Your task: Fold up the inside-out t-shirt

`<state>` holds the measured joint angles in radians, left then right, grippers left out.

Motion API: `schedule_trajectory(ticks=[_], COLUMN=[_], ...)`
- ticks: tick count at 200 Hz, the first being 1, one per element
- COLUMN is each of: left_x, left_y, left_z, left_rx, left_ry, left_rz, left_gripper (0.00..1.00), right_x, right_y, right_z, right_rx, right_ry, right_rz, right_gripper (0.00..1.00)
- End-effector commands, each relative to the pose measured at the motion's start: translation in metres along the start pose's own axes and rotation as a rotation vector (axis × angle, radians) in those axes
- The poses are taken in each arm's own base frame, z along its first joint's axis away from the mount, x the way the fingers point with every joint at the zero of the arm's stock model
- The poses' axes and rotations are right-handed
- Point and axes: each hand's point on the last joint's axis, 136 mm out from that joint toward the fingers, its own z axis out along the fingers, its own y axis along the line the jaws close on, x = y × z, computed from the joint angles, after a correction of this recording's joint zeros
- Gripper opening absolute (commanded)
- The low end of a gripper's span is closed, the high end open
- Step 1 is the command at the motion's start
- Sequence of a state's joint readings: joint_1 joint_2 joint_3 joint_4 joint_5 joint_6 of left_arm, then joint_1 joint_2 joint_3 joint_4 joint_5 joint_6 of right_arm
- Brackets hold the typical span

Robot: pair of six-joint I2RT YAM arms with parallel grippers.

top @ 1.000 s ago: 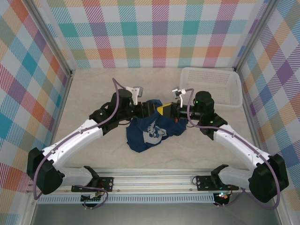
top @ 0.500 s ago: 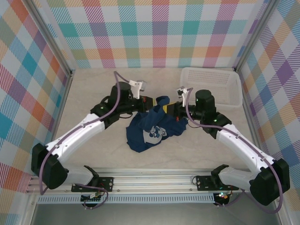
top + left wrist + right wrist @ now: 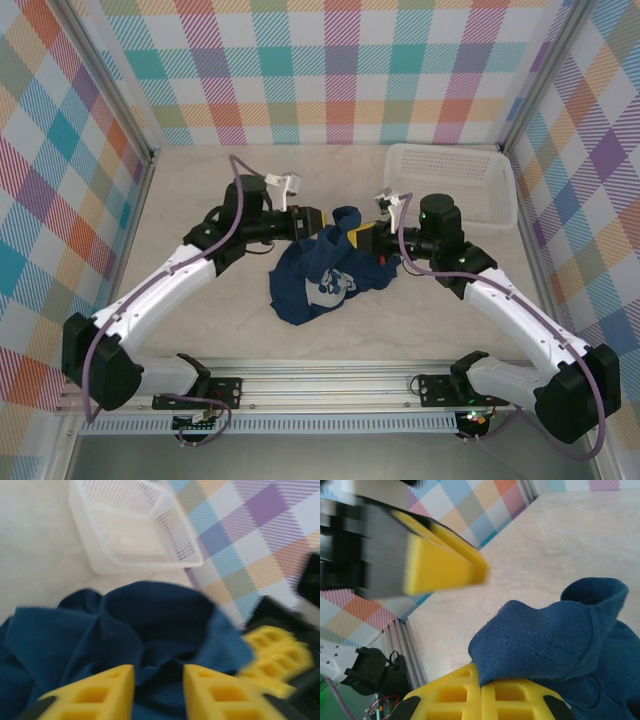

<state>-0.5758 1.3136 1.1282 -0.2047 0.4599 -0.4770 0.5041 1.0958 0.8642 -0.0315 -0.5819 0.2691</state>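
The dark navy t-shirt [image 3: 320, 275] lies bunched at the table's middle, its white round print [image 3: 325, 288] facing up. One edge is lifted into a hump between the two grippers. My right gripper [image 3: 362, 236] is shut on a stitched hem of the t-shirt [image 3: 545, 640], the cloth pinched between its yellow fingertips [image 3: 481, 672]. My left gripper [image 3: 312, 222] hovers at the hump's left side. Its jaws [image 3: 159, 672] stand open, with t-shirt folds [image 3: 150, 615] just beyond the gap and nothing pinched. The wrist views are blurred.
A white mesh basket [image 3: 450, 185] sits at the back right, also in the left wrist view [image 3: 125, 525]. Checkered walls enclose the table on three sides. Bare tabletop [image 3: 200, 180] lies left of and behind the t-shirt.
My left gripper closed, then opened again, and stayed beside the t-shirt. The right gripper stayed shut on the hem, holding it raised.
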Motion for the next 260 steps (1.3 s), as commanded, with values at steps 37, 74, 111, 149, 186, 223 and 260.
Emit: schedule_trajectory(ticks=[37,74,111,149,186,223,260], left_x=[0.017,0.021,0.011,0.001,-0.027,-0.033,-0.038], left_y=[0.002,-0.001,-0.004,-0.013,-0.029,-0.047,-0.047], left_z=[0.018,0.027,0.029,0.029,-0.011,-0.044,-0.067], left_rx=[0.005,0.031,0.040,0.065,0.099,0.170,0.161], left_ry=[0.094,0.121,0.088,0.075,-0.101,-0.198,-0.283], left_rz=[-0.009,-0.011,0.017,0.043,0.082,0.133,0.204], left_gripper=[0.47,0.41,0.17,0.00,0.00,0.00,0.00], right_x=[-0.010,-0.011,-0.007,-0.005,0.006,0.015,0.020], right_y=[0.018,0.018,0.018,0.015,-0.008,-0.031,-0.022], right_z=[-0.004,-0.005,-0.004,-0.008,-0.010,-0.010,-0.009], right_rx=[-0.085,-0.078,-0.086,-0.056,0.075,0.171,0.110], right_ry=[-0.043,-0.046,-0.037,-0.044,-0.034,-0.056,-0.075], right_rz=[-0.064,-0.063,-0.054,-0.061,-0.020,0.041,0.002], right_gripper=[0.00,0.00,0.00,0.00,0.00,0.01,0.05])
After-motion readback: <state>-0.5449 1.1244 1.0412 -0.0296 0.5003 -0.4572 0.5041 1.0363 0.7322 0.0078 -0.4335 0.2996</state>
